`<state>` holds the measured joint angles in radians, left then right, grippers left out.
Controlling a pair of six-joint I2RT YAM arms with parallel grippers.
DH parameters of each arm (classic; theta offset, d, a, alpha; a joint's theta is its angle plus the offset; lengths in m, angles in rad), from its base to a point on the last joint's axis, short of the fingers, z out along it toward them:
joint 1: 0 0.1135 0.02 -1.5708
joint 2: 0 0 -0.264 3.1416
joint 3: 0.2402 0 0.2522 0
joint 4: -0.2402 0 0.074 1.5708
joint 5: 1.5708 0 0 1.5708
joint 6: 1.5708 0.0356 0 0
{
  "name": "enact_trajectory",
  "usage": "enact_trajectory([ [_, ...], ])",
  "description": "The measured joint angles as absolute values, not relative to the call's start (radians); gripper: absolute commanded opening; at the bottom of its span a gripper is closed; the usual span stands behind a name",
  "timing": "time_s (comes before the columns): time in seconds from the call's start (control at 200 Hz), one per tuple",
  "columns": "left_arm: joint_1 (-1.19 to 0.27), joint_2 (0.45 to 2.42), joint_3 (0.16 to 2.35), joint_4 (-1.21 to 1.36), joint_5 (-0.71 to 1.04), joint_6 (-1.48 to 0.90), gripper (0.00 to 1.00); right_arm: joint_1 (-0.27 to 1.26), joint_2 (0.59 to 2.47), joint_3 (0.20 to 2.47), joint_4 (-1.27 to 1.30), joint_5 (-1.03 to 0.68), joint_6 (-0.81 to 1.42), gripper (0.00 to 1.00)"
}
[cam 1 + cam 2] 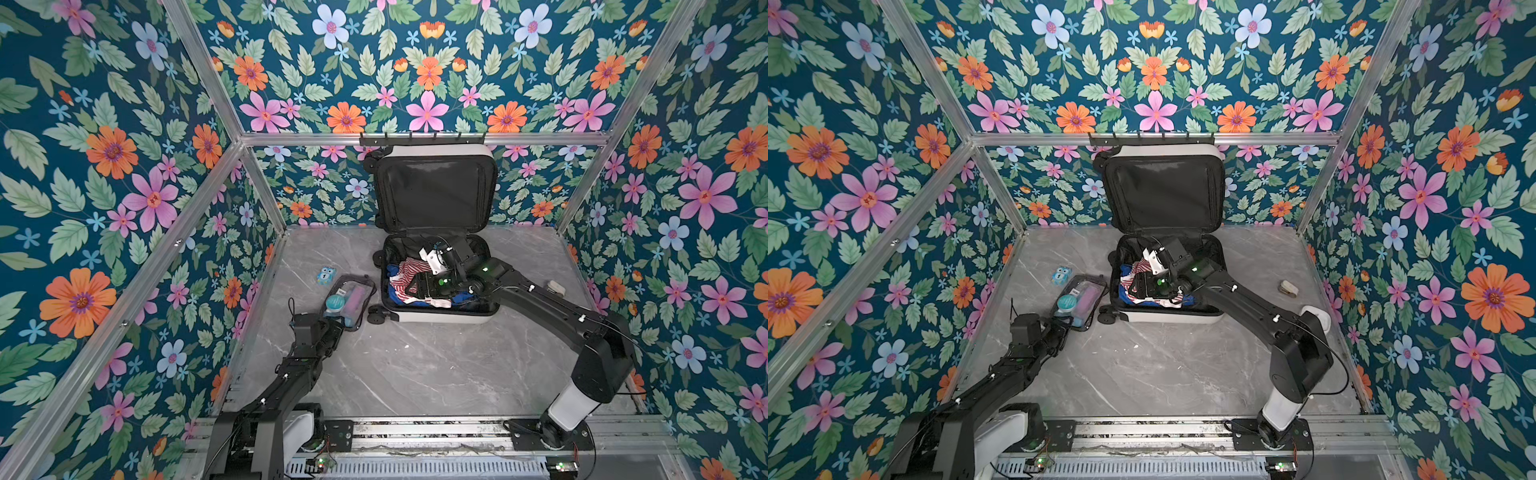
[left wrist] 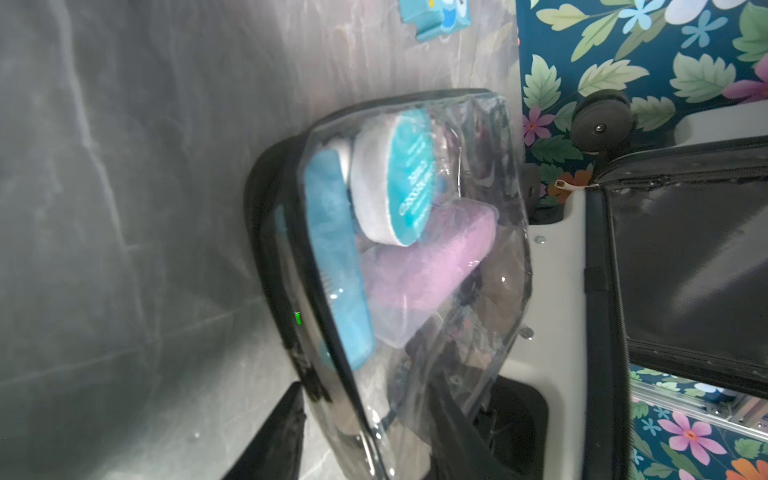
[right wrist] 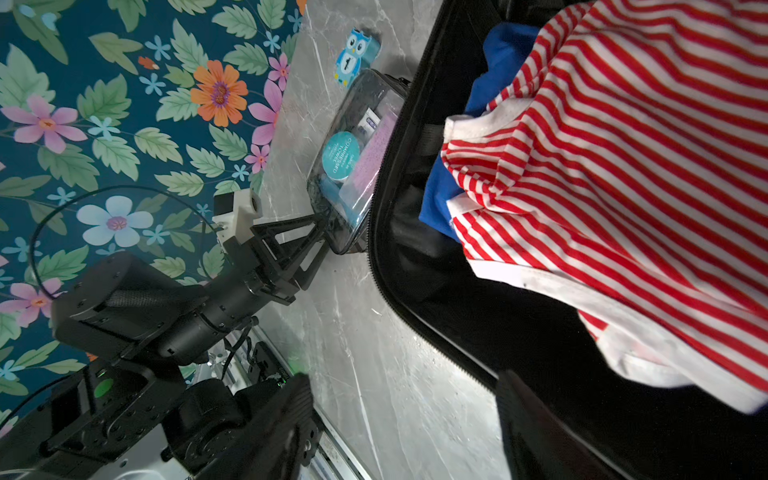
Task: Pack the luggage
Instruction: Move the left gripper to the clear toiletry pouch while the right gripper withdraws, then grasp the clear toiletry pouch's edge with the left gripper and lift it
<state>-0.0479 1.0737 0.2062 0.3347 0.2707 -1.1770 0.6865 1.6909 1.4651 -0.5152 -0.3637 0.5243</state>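
grey marble tabletop [image 1: 415, 374] carries the luggage [image 1: 436, 319] open at its back edge, just right of your left end effector [image 3: 331, 232], which straddles the clear pouch [image 1: 349, 297] end, grip unclear; right end effector [image 3: 405, 399] gapes empty over the striped shirt [image 3: 623, 187] inside.
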Motion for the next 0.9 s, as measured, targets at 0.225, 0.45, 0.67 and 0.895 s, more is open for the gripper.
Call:
enact_trajectory([
  [0.225,-0.044,1.150,0.175,0.459,0.284,-1.205,0.21,0.686,1.698,1.475,-0.516,-0.364,0.525,0.70],
  [0.45,-0.034,1.193,0.178,0.522,0.285,-1.223,0.01,0.685,1.705,1.470,-0.517,-0.364,0.540,0.69],
  [0.67,-0.023,1.148,0.248,0.444,0.284,-1.191,0.00,0.686,1.705,1.464,-0.520,-0.364,0.544,0.69],
  [0.895,-0.012,1.033,0.379,0.233,0.245,-1.076,0.00,0.693,1.732,1.511,-0.524,-0.389,0.546,0.70],
])
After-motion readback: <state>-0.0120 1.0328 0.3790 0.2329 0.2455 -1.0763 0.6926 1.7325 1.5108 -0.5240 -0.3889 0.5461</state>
